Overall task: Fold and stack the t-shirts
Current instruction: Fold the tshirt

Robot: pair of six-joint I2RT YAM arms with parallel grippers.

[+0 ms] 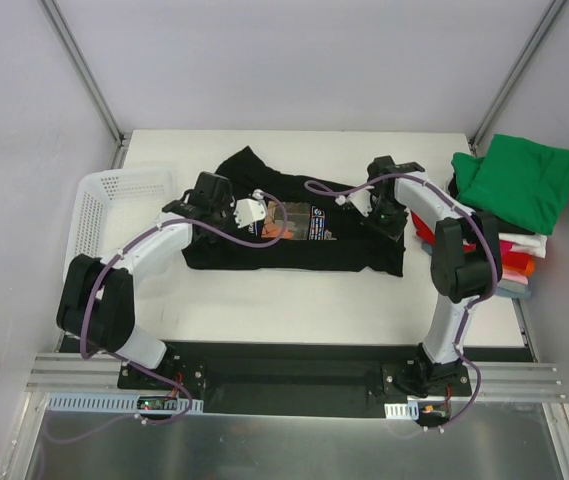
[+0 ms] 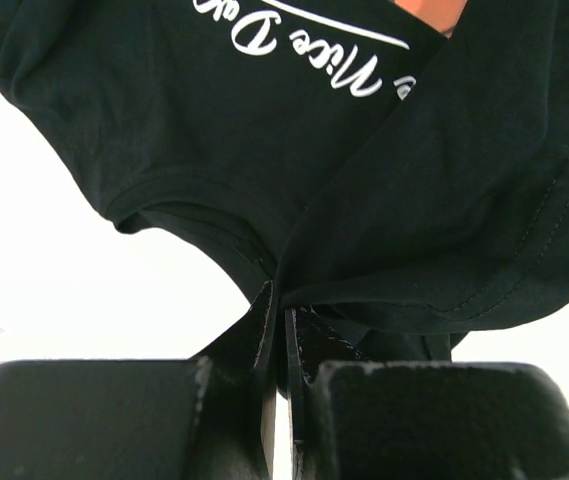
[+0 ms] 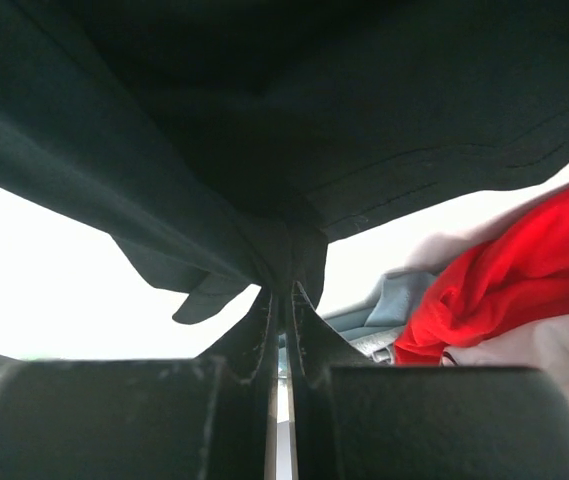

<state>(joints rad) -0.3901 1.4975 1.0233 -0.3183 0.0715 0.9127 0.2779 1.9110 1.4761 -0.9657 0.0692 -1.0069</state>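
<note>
Black t-shirt (image 1: 294,245) lies spread across the middle of the counter (image 1: 314,310), print (image 1: 299,222) facing up, body looking like a wide band with a straight near edge and a sleeve poking out at the far-left corner. It is not a finished fold, more like midway through one. My left tool (image 2: 277,305) is clamped on a bunched edge of that shirt at its left end, just beside the print; cloth is pinched right between the fingers in the left wrist view. My right tool (image 3: 282,300) is likewise closed tight on a gathered fold of the same shirt at its right end. Right of the shirt, near it at the counter edge, is the stack (image 1: 509,225) of folded shirts with a green shirt (image 1: 519,180) on top and red, white and orange layers showing under it. Left of the shirt is the white mesh basket (image 1: 114,205), and I can't see any cloth in it. My read is that most shirts are done; this black one needs its folds completed and then goes onto the stack.
</note>
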